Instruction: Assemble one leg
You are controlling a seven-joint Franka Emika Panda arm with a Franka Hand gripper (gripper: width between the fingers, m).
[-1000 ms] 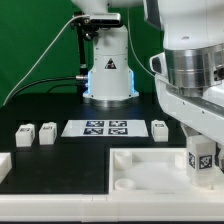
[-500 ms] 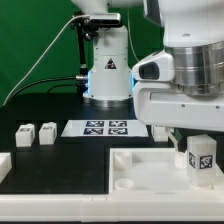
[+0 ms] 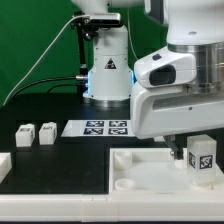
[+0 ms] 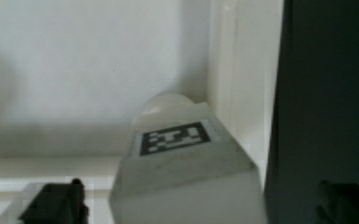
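Observation:
The leg [image 3: 203, 160], a small white block with a black-and-white tag, stands upright in the corner of the white tray [image 3: 140, 172] at the exterior view's right. My gripper [image 3: 188, 146] hangs just above it. In the wrist view the leg [image 4: 179, 150] sits between my gripper's [image 4: 197, 205] two dark fingers [image 4: 51, 203], with a gap on each side. The gripper is open and holds nothing.
Two more small tagged blocks [image 3: 23, 135] [image 3: 46, 133] lie at the exterior view's left. The marker board [image 3: 100, 128] lies behind the tray. A white part [image 3: 4, 165] shows at the left edge. The arm's base [image 3: 107, 72] stands at the back.
My hand has turned, and now fills more of the exterior view's right. The leg stays standing in the tray corner.

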